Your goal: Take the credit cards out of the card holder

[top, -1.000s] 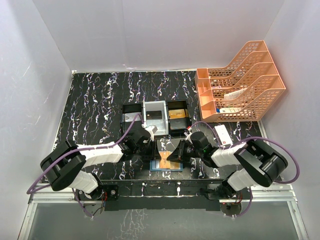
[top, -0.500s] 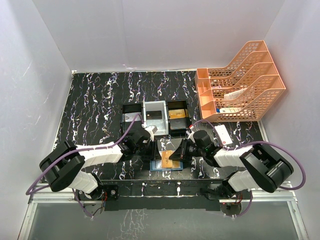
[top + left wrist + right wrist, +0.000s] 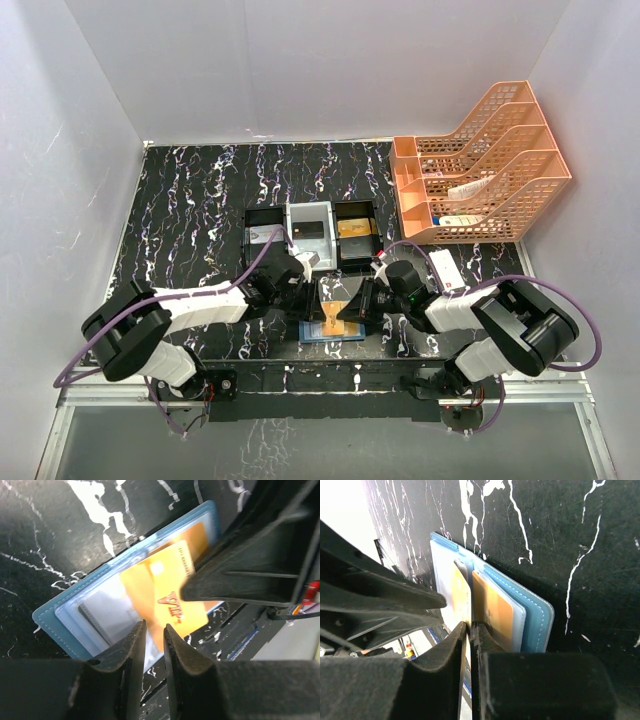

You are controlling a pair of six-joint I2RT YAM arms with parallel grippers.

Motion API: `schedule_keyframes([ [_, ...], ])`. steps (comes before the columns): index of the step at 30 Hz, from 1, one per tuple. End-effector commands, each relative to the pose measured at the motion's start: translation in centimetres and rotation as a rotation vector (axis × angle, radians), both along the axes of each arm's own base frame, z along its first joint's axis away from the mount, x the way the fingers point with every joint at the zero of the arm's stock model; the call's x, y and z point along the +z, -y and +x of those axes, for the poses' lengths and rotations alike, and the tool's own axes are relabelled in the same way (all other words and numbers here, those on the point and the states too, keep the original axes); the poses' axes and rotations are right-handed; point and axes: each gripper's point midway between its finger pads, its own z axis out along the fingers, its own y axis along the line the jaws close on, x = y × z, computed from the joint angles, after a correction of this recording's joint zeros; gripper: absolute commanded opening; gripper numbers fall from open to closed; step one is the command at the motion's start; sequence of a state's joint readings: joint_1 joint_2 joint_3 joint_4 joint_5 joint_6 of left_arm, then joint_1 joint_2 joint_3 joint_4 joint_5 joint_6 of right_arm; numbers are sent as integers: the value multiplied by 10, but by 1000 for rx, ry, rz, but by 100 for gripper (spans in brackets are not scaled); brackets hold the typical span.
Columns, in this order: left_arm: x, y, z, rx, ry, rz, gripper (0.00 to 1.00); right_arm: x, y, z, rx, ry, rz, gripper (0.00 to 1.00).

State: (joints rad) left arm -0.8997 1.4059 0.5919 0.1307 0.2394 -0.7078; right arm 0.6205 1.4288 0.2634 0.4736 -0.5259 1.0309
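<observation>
The blue card holder (image 3: 312,337) lies open at the table's near edge, between both arms. In the left wrist view a gold credit card (image 3: 160,595) marked VIP sticks out of the holder (image 3: 65,615) at a slant, and a grey card (image 3: 100,620) sits in the left pocket. My right gripper (image 3: 469,625) is shut on the edge of that gold card (image 3: 461,592). A second gold card (image 3: 495,612) stays tucked in the right pocket of the holder (image 3: 540,615). My left gripper (image 3: 154,626) hovers over the holder's far side, its jaws slightly open and empty.
A black-and-white three-compartment tray (image 3: 310,212) with cards in it stands just behind the holder. A white box with a red mark (image 3: 443,270) lies to the right. An orange file rack (image 3: 480,165) fills the back right corner. White walls enclose the table.
The left jaws have parted a little. The right gripper has shifted slightly with the gold card, which now slants further out of the holder.
</observation>
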Motion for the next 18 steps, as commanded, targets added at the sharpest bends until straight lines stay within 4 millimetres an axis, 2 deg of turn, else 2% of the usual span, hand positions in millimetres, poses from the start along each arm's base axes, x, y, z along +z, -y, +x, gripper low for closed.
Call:
schedule_keyframes([
  [1, -21, -11, -12, 20, -85, 73, 18, 5, -2, 6, -13, 27, 20, 7],
  [5, -37, -24, -18, 43, -125, 148, 12, 8, -3, 5, -13, 33, 40, 16],
  [11, -39, -29, -18, 48, -123, 169, 10, 11, -3, 1, -15, 34, 73, 25],
  [18, -39, -26, -17, 48, -124, 162, 10, 9, -6, -4, -34, 25, 107, 23],
])
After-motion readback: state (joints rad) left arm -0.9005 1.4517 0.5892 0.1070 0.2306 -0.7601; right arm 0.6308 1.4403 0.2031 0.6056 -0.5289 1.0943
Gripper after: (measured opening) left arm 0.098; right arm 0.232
